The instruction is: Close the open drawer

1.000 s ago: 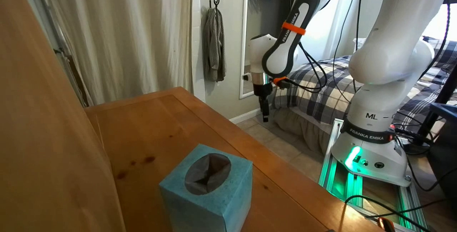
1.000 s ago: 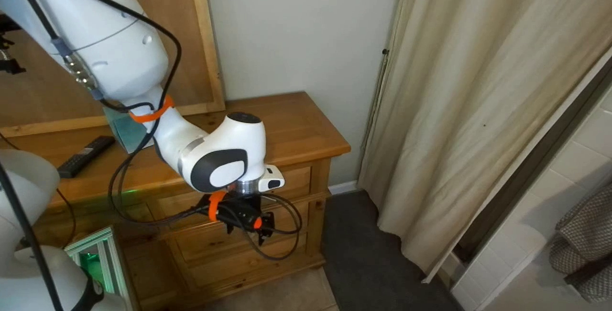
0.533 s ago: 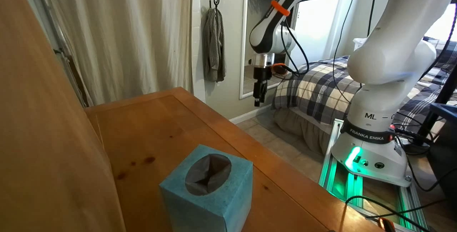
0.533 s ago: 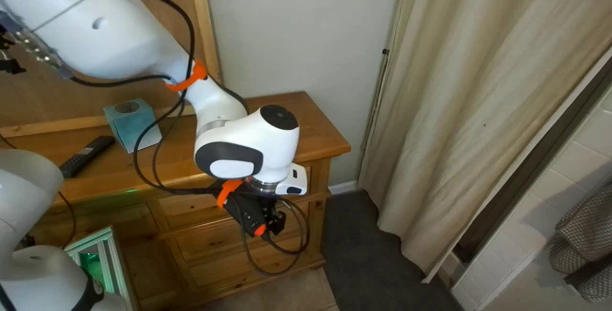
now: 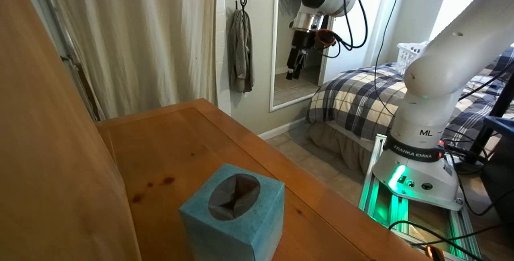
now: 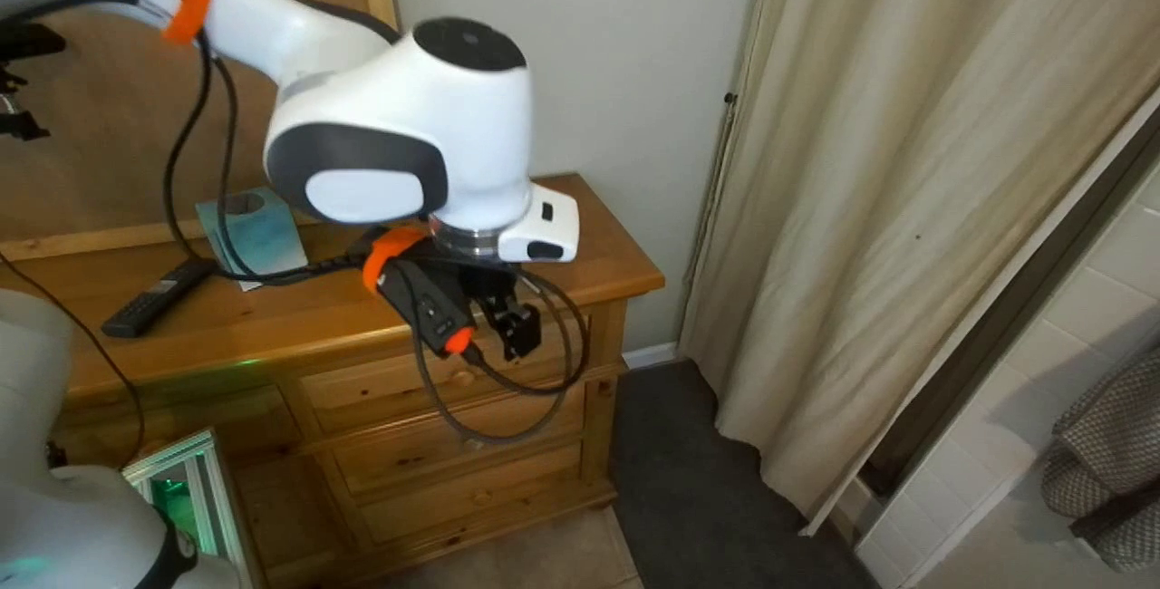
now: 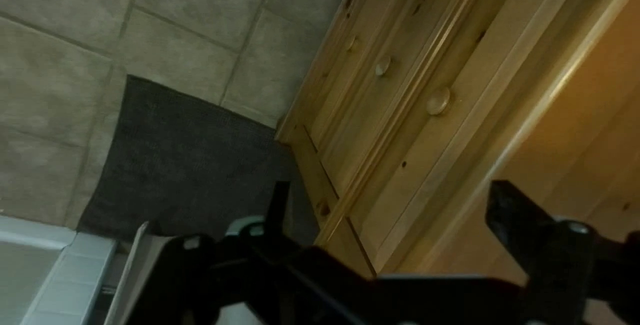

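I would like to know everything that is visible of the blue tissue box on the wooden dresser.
The tissue box is blue-green, boxy and looks like cardboard. Its top has an oval opening with creased greyish film inside; no tissue sticks out. It stands upright on the dresser top, near a black remote. In an exterior view, cables cross in front of it; contact is unclear.

You have three round-knobbed wooden drawers (image 7: pixel 377 100) stacked one above another in the dresser (image 6: pixel 612 254), their fronts all looking flush with it.
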`<state>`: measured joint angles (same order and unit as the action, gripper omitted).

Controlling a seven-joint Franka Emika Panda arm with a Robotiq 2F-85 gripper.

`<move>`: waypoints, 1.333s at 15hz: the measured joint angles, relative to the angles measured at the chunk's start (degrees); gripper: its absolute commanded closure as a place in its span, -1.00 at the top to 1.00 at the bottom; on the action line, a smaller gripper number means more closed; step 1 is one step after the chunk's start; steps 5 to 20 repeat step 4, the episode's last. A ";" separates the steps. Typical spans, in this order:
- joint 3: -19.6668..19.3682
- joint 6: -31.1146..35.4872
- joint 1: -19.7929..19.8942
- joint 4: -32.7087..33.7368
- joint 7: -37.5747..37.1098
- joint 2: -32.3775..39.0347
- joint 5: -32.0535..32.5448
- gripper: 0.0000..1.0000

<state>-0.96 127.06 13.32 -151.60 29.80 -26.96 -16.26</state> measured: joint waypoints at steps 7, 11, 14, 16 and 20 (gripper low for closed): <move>-0.27 -2.68 -1.12 -1.51 -2.86 -7.45 3.75 1.00; -0.27 -2.68 -1.12 -1.51 -2.86 -7.45 3.75 1.00; -0.27 -2.68 -1.12 -1.51 -2.86 -7.45 3.75 1.00; -0.27 -2.68 -1.12 -1.51 -2.86 -7.45 3.75 1.00; -0.27 -2.68 -1.12 -1.51 -2.86 -7.45 3.75 1.00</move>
